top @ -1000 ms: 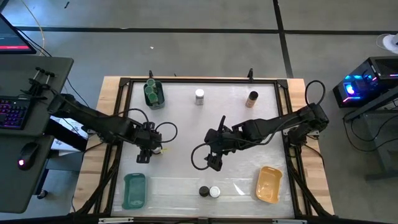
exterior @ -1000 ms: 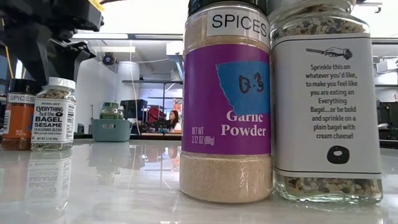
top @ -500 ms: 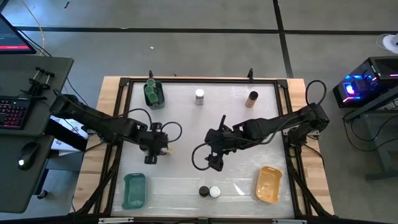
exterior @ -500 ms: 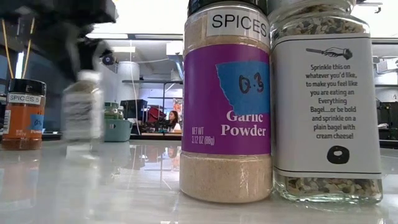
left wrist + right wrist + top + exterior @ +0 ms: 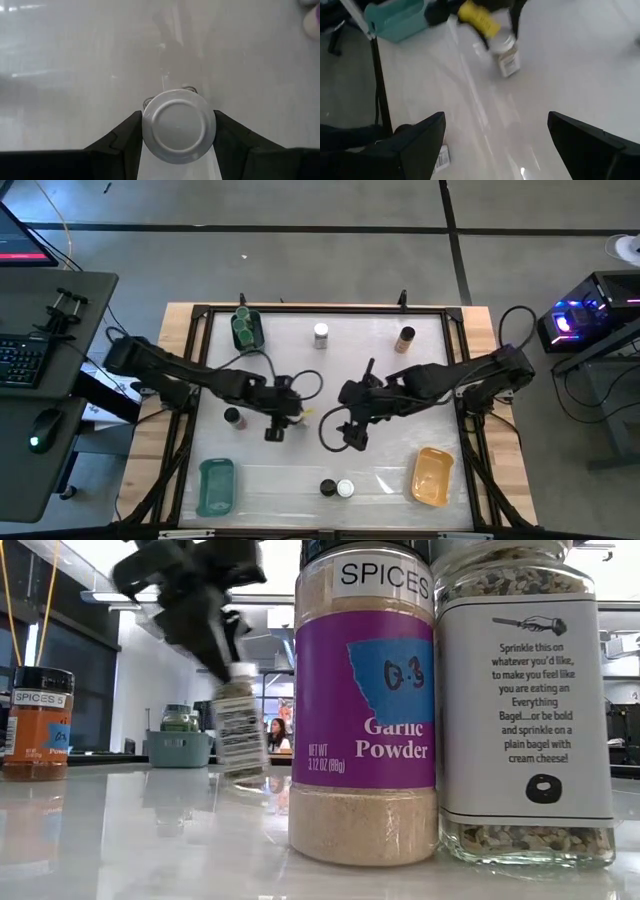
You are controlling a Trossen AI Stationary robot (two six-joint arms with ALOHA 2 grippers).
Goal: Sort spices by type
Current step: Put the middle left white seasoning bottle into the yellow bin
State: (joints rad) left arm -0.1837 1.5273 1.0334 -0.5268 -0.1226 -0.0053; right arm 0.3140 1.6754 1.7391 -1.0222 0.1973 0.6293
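A white-lidded jar is pinched between the fingers of the left gripper, near the middle of the table. From the left wrist, its round white lid is seen pressed on both sides by the dark fingers. In the low view the same jar is carried tilted, its base clear of the tabletop, with the arm blurred above it.

The right gripper is held just right of the table's centre, not far from the left one, and its fingers are spread wide with nothing between them. Past them, in the right wrist view, the carried jar and the teal tray are seen.

Elsewhere the spices are scattered:
- a cluster of green-lidded jars at the far left corner — the count cannot be told
- a white-lidded one and a dark-lidded one along the far edge
- a dark-lidded jar standing alone at the left, just behind the left gripper
- a dark-lidded and a white-lidded jar side by side at the near edge, between the teal tray and the orange tray

The last pair fills the low view — a garlic powder jar and a bagel seasoning jar, nearly touching. An orange-filled jar stands at the left of that view.
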